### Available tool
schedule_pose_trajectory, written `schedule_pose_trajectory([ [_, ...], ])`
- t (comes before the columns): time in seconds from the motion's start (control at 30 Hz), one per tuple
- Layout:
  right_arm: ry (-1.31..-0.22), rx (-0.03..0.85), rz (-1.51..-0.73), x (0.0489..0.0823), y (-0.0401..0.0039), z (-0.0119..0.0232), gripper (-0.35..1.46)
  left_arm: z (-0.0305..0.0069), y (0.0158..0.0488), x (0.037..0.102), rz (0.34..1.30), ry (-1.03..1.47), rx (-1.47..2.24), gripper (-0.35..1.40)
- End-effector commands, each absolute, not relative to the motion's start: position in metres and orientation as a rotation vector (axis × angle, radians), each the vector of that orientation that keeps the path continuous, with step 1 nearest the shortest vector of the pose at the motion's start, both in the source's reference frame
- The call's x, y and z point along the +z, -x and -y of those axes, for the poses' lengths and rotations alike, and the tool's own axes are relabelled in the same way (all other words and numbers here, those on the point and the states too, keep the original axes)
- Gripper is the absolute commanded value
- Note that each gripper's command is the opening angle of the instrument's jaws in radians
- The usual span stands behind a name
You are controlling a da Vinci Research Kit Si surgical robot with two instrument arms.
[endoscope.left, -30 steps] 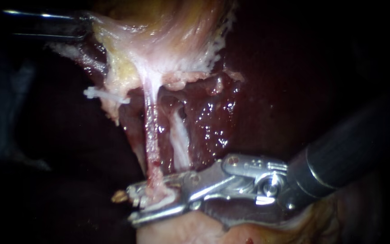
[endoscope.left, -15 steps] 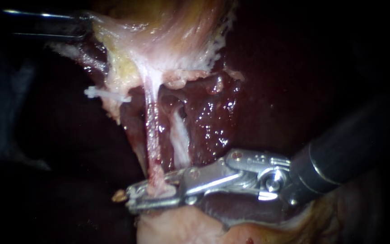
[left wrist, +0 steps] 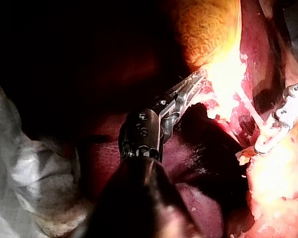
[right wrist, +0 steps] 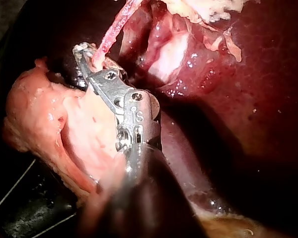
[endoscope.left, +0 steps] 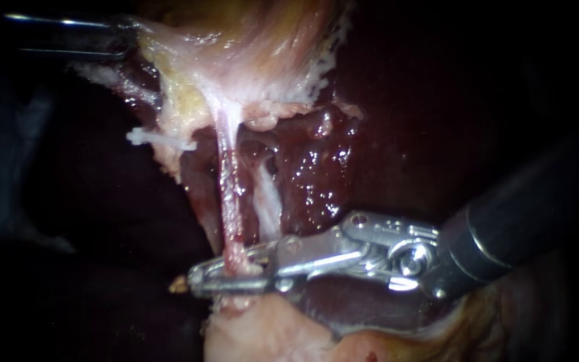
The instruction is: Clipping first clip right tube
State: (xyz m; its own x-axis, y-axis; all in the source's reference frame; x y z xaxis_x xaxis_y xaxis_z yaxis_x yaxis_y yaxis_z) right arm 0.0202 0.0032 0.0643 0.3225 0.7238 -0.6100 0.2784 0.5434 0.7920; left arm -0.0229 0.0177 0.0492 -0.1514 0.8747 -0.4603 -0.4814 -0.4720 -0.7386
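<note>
One tube (endoscope.left: 228,194) clamped by level right instrument (endoscope.left: 199,280).

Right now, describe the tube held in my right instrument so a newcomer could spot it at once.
Start at the dark red liver in the endoscope view's middle; two strands run down across it from the pale yellowish tissue above. Yours is the thin pink-red tube, clamped low in the end effector of the right instrument. The whitish tube to its right is broader.
</note>
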Motion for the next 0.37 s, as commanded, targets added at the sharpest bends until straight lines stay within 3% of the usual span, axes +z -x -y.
schedule_pose_trajectory([
  [0.03, -1.007, 0.368, -1.254, 0.0644, -0.0201, -0.0031, -0.35, -0.0177, 0.0229, 0.0492, 0.530, 1.117, 1.786, -0.35],
  [0.37, -1.005, 0.367, -1.254, 0.0650, -0.0200, -0.0031, -0.35, -0.0178, 0.0229, 0.0493, 0.531, 1.117, 1.786, -0.35],
])
